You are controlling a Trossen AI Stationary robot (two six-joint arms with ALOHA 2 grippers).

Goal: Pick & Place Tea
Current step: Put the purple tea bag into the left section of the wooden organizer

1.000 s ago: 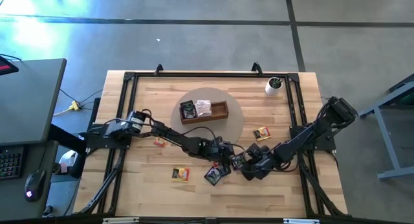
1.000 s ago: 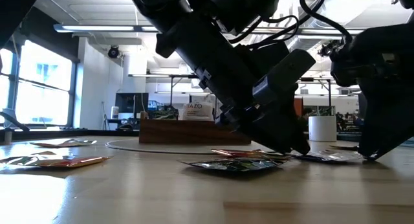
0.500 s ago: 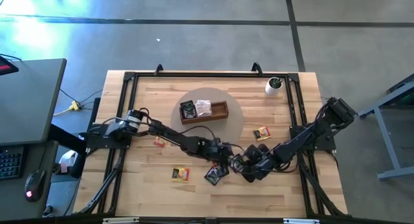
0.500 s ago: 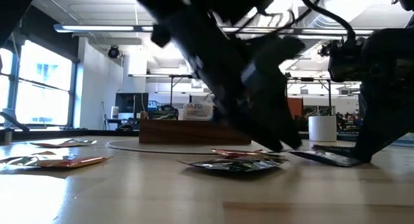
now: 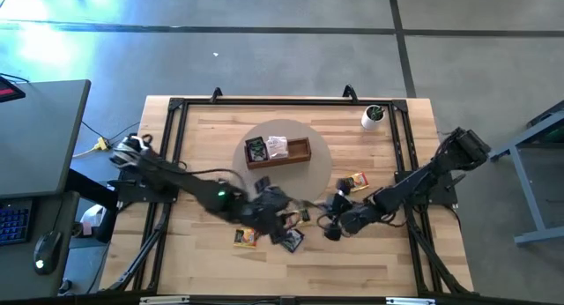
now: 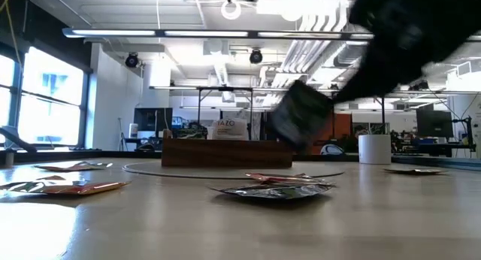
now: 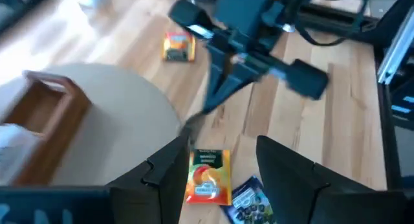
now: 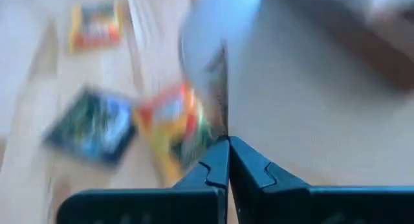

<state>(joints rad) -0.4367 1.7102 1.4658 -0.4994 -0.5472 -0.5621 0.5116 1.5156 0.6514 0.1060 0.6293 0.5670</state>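
My right gripper (image 5: 328,219) is shut on a dark sachet (image 6: 301,113), held in the air over the table's middle. The sachet shows edge-on in the right wrist view (image 8: 221,88) and in the left wrist view (image 7: 217,94). My left gripper (image 5: 278,212) is open and empty. Its fingers (image 7: 223,149) hover above an orange sachet (image 7: 208,175) and a dark sachet (image 7: 249,198), both lying flat on the table. The wooden tray (image 5: 300,152) sits on a round grey mat (image 5: 319,168), with sachets in its left and middle compartments. My right gripper pinches one edge of the dark sachet (image 8: 223,130) between its two shut fingers. The fingers slant down from the table's right side. The sachet sticks out beyond the fingertips, tilted and lifted clear of the table.
Loose sachets lie flat: a yellow-orange one (image 5: 357,180) right of the mat, another (image 5: 245,238) and a black one (image 5: 291,241) near the front. A white cup (image 5: 374,116) stands at the far right. Black frame rails run along the table's edges.
My right gripper has risen and lifted the dark sachet off the table, carrying it a little toward the table's left; the sachet was lying nearly flat and is now tilted in the air. My left gripper has pulled back toward the table's left and risen.
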